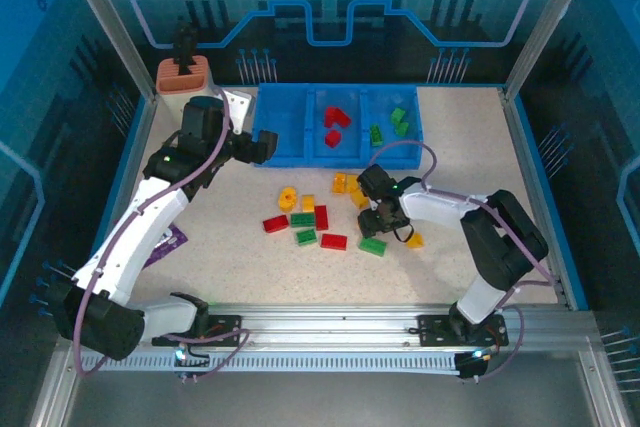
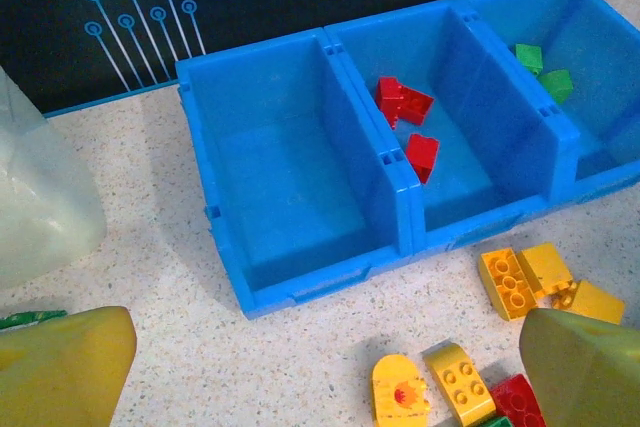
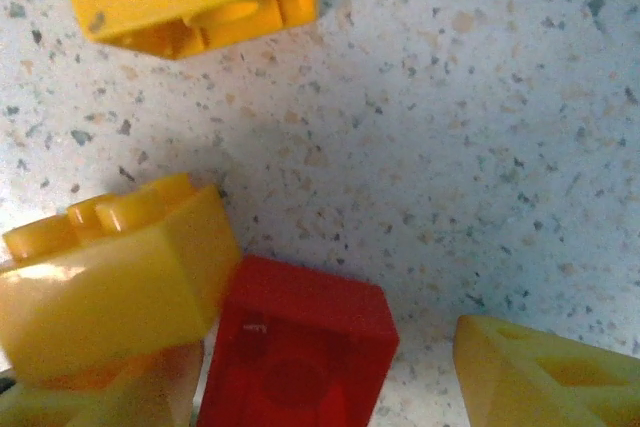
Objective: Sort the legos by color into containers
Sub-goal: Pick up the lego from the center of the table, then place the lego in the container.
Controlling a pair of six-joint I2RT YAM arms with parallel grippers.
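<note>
Two robot arms sorting legos (image 1: pixel 321 217) into a blue three-part tray (image 1: pixel 340 154); we judge it under half done.

The tray sits at the table's far edge: left compartment bare, three red bricks (image 2: pixel 403 100) in the middle, three green bricks (image 1: pixel 399 117) on the right. About thirteen legos lie loose mid-table. The left gripper (image 1: pixel 262 145) hangs spread and empty beside the tray; the right gripper (image 1: pixel 385 215) straddles a red brick (image 3: pixel 295 347), not pinching.
</note>
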